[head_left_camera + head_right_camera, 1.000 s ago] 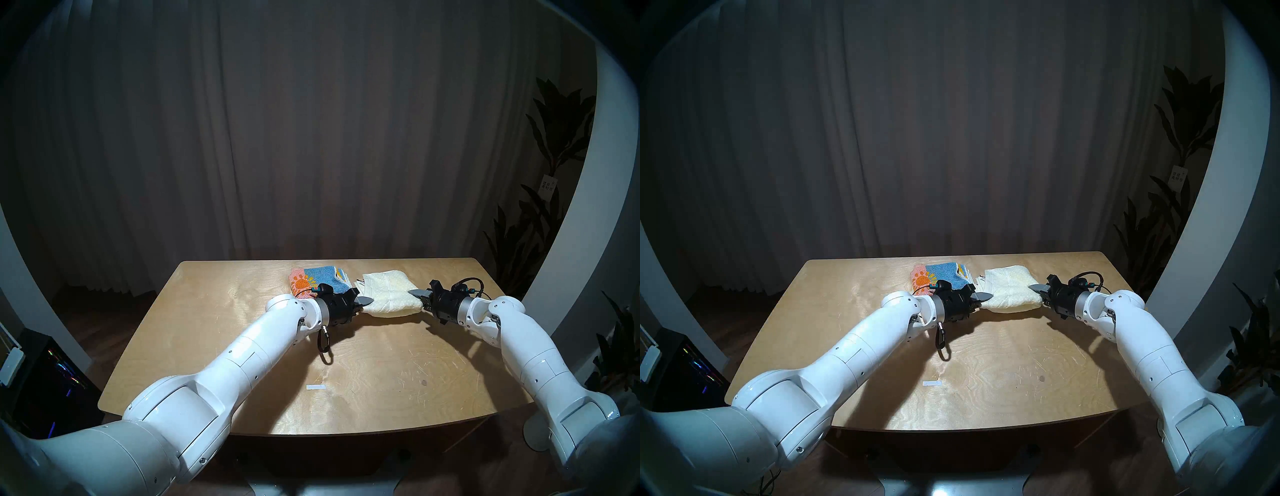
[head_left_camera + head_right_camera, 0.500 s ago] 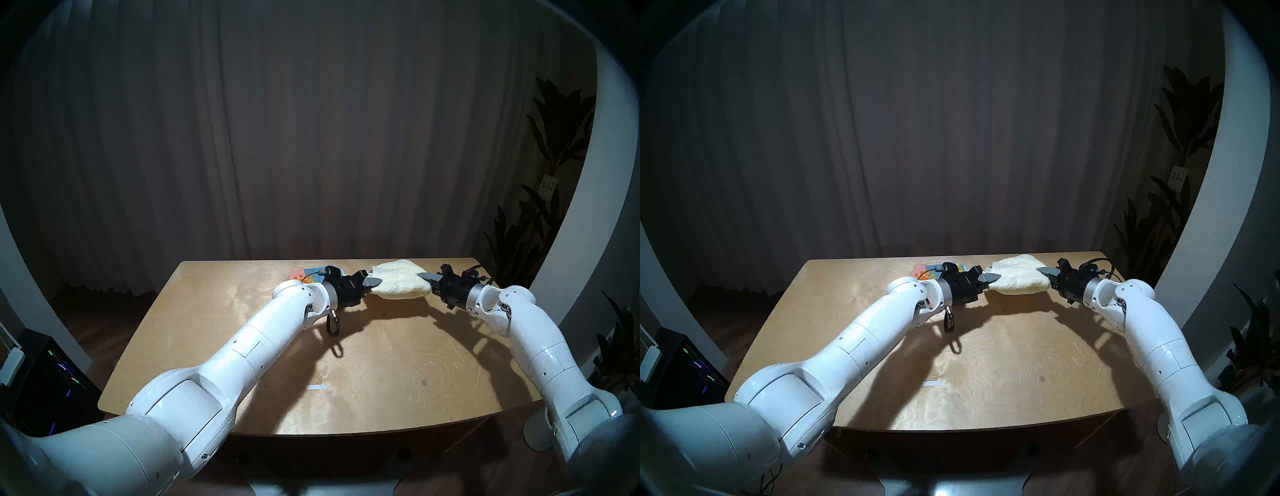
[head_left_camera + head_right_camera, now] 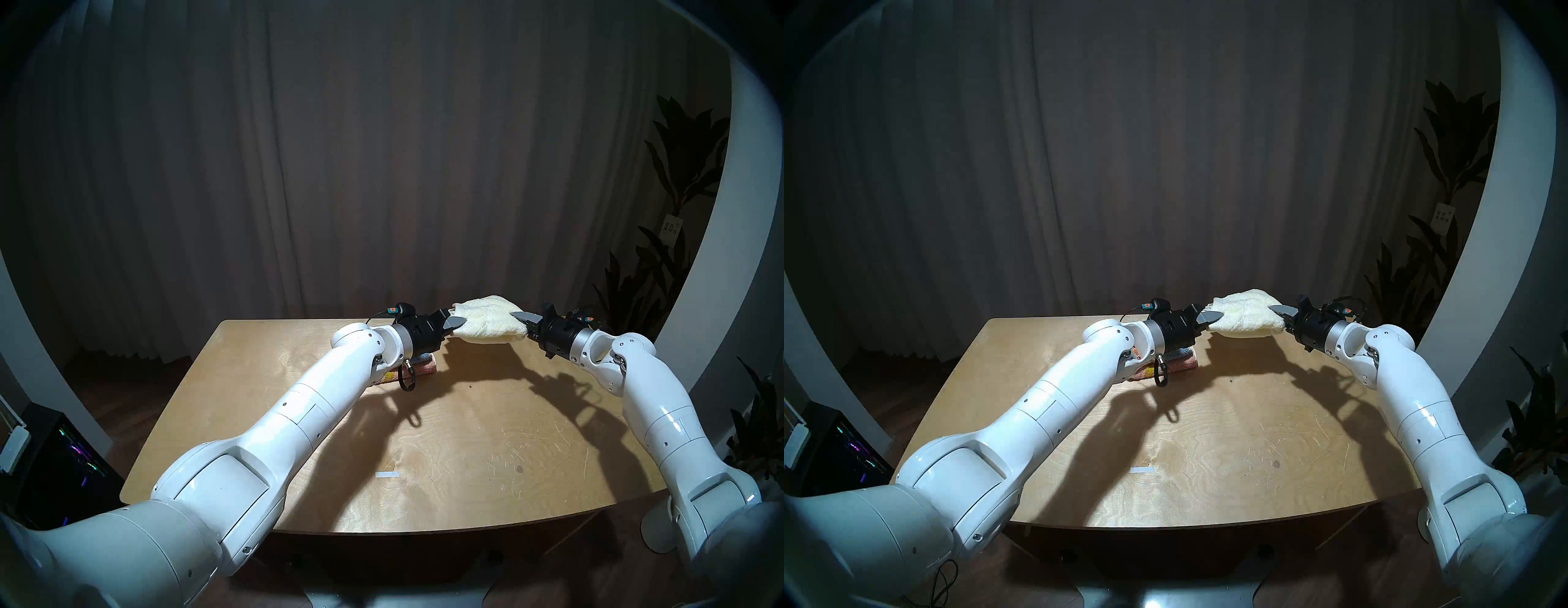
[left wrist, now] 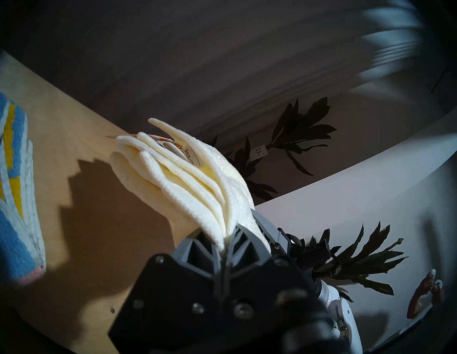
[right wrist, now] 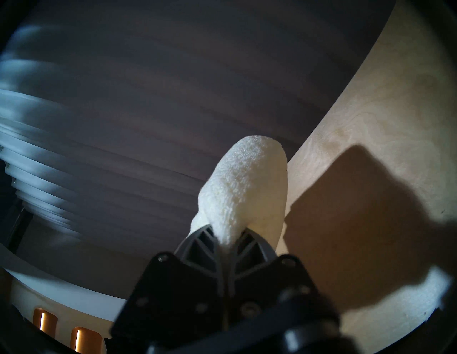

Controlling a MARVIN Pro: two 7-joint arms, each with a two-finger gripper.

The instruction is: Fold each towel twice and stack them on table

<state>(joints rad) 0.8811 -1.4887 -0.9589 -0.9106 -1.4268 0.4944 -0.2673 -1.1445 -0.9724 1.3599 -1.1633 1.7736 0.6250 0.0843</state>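
Clamping cream towel (image 3: 488,323) ends, both grippers; left wrist alone shows its label (image 4: 192,157).

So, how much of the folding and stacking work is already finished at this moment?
Done: the patterned towel lies folded on the table, and the cream towel looks folded too. In hand: the left pincer and right pincer hold the cream towel by its ends, clear of the table. Left: setting it on the patterned towel.

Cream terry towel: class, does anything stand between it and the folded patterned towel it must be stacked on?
The folded cream terry towel hangs between both grippers. The left forearm covers most of the pink-and-blue patterned towel.
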